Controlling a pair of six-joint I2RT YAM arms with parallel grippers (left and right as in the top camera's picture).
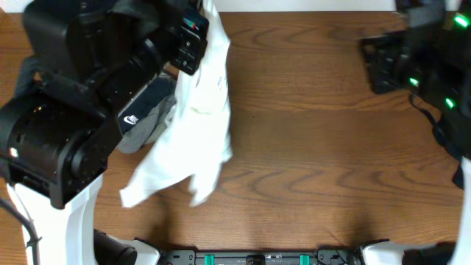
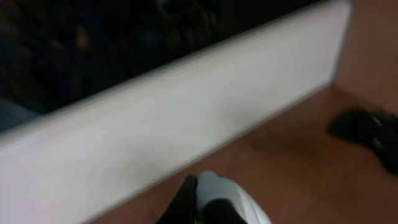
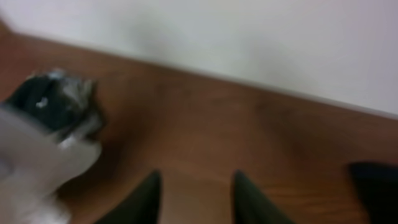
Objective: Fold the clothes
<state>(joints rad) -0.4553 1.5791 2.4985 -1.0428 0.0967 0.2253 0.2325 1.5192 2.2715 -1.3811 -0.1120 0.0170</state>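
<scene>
A white T-shirt (image 1: 199, 110) hangs in a long drape from my left gripper (image 1: 202, 15) at the table's back left, its lower end hanging above the wood. In the left wrist view the left gripper's fingers (image 2: 202, 193) are shut on a bunch of white T-shirt fabric (image 2: 239, 199). A dark grey and black garment (image 1: 143, 114) lies under the arm beside the shirt. My right gripper (image 3: 196, 186) is open and empty above bare wood; the right arm (image 1: 412, 59) sits at the back right. The right wrist view shows the white T-shirt (image 3: 37, 168) and the dark garment (image 3: 56, 99) at its left.
The wooden table (image 1: 331, 147) stretches between the two arms. A white wall (image 2: 186, 118) runs along the table's far edge. The large black left arm (image 1: 81, 103) covers the left side. A dark object (image 3: 376, 186) sits at the right edge of the right wrist view.
</scene>
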